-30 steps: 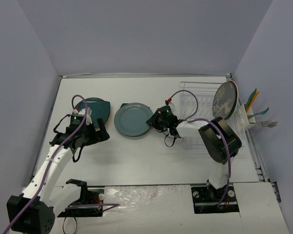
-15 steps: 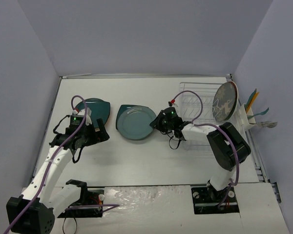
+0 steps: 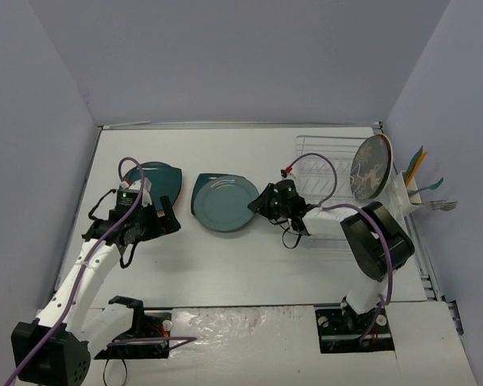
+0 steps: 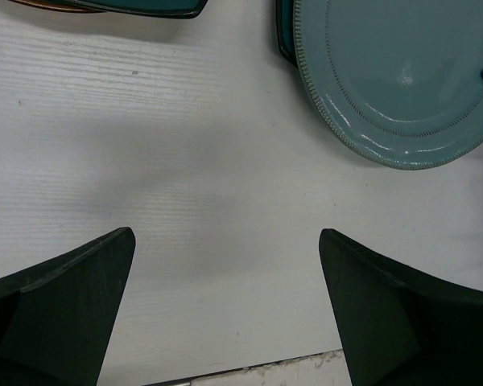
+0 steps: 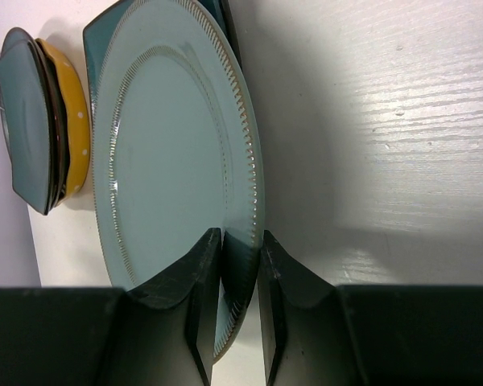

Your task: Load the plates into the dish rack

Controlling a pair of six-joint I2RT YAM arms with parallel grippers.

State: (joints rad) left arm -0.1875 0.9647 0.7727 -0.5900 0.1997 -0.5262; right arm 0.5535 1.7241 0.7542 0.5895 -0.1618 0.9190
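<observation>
The left pincer hangs with its jaws spread wide and nothing between them, over bare tabletop. It looks parked clear of the other arm's work. Just beyond its tips and a little to its left sits a stack of plates. A dark teal one is on top, and a yellow one shows beneath it in the right wrist view. They lie flat, so each will likely need an edge raised before it can be gripped.

Beyond and to the right of the left pincer lies the grey-green round plate. It rests on a dark teal square plate whose corners poke out past it. The right pincer is closed on the round plate's rim, one finger on each face. The lift the square plate gives probably made room for the lower finger. Whether the round plate is clear of its support I cannot tell.

Behind the right pincer, along its own arm, stands the dish rack. One patterned plate stands upright at the rack's far end, by the utensil holder. The slots nearer the pincer look free and the tabletop between is open, so there is room to swing across. The risks I see are the rim clipping the rack's near wire, or the square plate dragging along
</observation>
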